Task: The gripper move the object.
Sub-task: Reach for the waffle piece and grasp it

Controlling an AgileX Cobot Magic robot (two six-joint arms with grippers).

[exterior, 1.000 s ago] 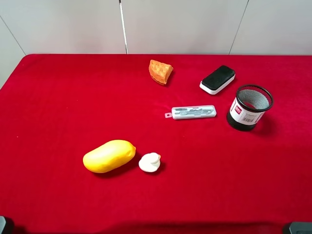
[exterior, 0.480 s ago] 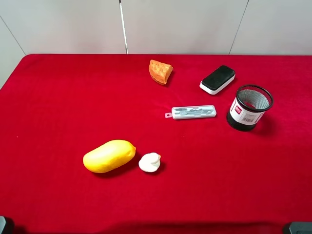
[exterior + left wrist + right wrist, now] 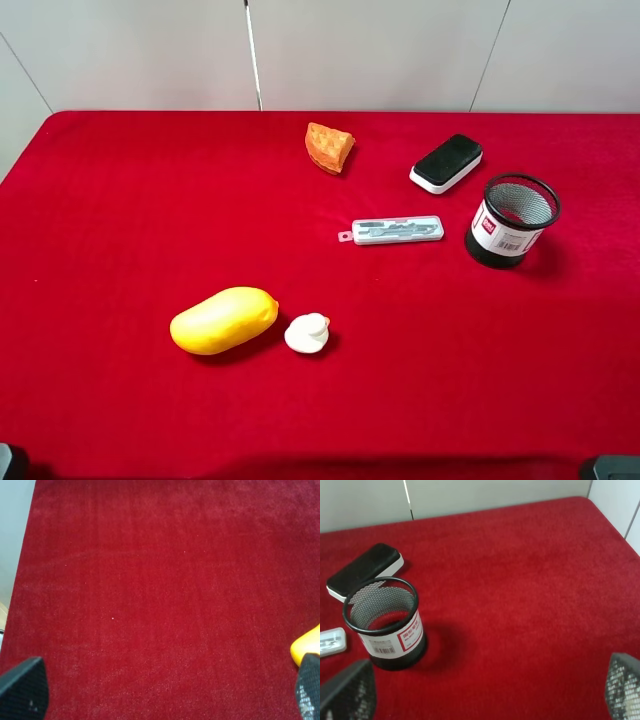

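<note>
Waffle slice [image 3: 329, 147] is lying by itself at the far side of the red tabletop [image 3: 120, 200], well apart from both arms. Left gripper [image 3: 164, 690] hangs over bare cloth with its jaws spread wide, and the edge of the mango [image 3: 307, 648] is just beside one tip. Right gripper [image 3: 485, 690] jaws are spread wide too, near the black mesh cup [image 3: 385, 625]. A black-and-white eraser [image 3: 365, 570] lies just behind that cup.

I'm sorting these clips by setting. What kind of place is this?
Probably a robot test bench: a red cloth table before white panels, with unrelated props spread out: waffle slice, mango, mesh pen cup.
</note>
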